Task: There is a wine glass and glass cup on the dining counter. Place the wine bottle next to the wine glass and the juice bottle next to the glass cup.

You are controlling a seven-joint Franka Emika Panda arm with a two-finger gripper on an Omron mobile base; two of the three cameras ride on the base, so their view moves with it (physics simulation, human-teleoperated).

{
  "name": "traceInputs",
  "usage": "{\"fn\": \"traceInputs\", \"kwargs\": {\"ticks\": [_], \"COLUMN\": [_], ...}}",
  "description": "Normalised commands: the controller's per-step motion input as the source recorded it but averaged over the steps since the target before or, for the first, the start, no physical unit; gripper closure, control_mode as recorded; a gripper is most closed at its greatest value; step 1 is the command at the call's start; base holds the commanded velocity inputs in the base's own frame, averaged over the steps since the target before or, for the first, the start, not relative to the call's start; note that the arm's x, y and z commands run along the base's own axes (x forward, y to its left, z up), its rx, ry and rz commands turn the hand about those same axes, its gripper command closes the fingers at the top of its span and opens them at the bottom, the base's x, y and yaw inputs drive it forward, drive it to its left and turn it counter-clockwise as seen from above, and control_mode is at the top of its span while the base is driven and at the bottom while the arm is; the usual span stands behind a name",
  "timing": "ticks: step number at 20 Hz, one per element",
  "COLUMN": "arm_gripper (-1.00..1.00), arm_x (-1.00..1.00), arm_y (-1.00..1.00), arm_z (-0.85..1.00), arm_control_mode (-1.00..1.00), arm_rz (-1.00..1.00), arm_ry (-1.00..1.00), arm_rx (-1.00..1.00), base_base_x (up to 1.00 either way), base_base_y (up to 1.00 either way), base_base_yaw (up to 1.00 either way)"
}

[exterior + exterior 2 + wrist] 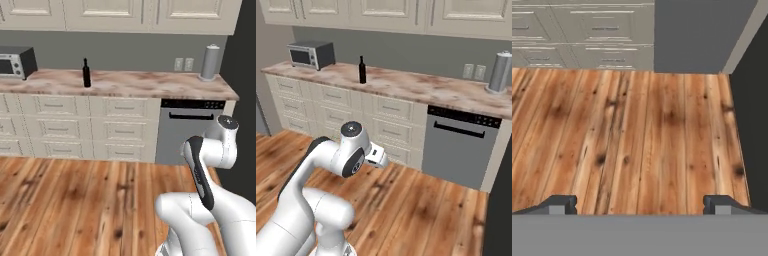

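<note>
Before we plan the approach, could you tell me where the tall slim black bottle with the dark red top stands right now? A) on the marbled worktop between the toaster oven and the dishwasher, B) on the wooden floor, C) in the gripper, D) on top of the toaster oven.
A: the tall slim black bottle stands upright on the marbled worktop, right of the toaster oven and left of the dishwasher.

Home kitchen here: cream cabinets up top, drawer fronts below w/ a marbled worktop (150, 85), toaster oven (311, 54) at one end, grey dishwasher (458, 147) ahead of the jaws, paper-towel roll (499, 71), wall outlets (183, 64), wood plank floor (632, 145) beneath the jaws.
</note>
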Motion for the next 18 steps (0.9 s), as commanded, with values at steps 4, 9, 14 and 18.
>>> {"fn": "traceInputs", "kwargs": {"ticks": [4,9,14,18], "arm_gripper": [-1.00,-1.00,-1.00,-1.00], "arm_x": [0.00,0.00,0.00,0.00], "arm_y": [0.00,0.00,0.00,0.00], "arm_z": [0.00,0.00,0.00,0.00], "arm_control_mode": [1.00,1.00,1.00,1.00], "arm_rz": [0.00,0.00,0.00,0.00], "arm_ry": [0.00,0.00,0.00,0.00], "arm_rx": [0.00,0.00,0.00,0.00], "base_base_x": [0.93,0.79,0.70,0.72], "base_base_y": [0.27,0.51,0.58,0.54], "base_base_yaw": [-0.02,-0.02,-0.02,-0.06]}}
